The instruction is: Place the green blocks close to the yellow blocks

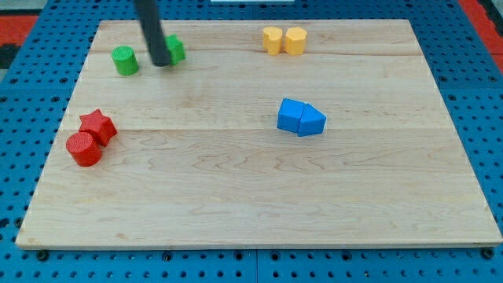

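My tip [160,63] rests on the wooden board [259,204] near the view's top left. It touches the left side of a green block [176,49], which the rod partly hides, so its shape is unclear. A green cylinder [124,60] stands a little to the tip's left. Two yellow blocks sit side by side at the view's top centre: the left yellow block [272,39] and the right yellow block [295,39], touching each other, well to the right of the tip.
Two blue blocks [301,118] lie touching each other right of centre. A red star [98,125] and a red cylinder [84,148] sit together at the left edge. Blue pegboard [31,94] surrounds the board.
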### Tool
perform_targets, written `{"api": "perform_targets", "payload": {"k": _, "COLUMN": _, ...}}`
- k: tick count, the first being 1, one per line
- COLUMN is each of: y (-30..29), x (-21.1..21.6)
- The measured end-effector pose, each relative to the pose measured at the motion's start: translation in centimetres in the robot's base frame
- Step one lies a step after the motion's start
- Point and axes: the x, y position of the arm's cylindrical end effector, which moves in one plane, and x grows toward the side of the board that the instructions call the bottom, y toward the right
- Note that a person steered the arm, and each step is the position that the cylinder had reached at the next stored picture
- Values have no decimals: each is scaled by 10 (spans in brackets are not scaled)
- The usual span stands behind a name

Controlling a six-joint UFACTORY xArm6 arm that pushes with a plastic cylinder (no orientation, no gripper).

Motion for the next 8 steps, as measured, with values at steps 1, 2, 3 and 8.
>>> {"api": "perform_targets", "payload": {"k": 1, "y": 5, "x": -7}}
{"api": "perform_targets", "payload": {"k": 2, "y": -40, "x": -7}}
{"api": "perform_targets", "payload": {"k": 3, "y": -29, "x": -25}}
{"api": "perform_targets", "payload": {"k": 8, "y": 78, "x": -95}}
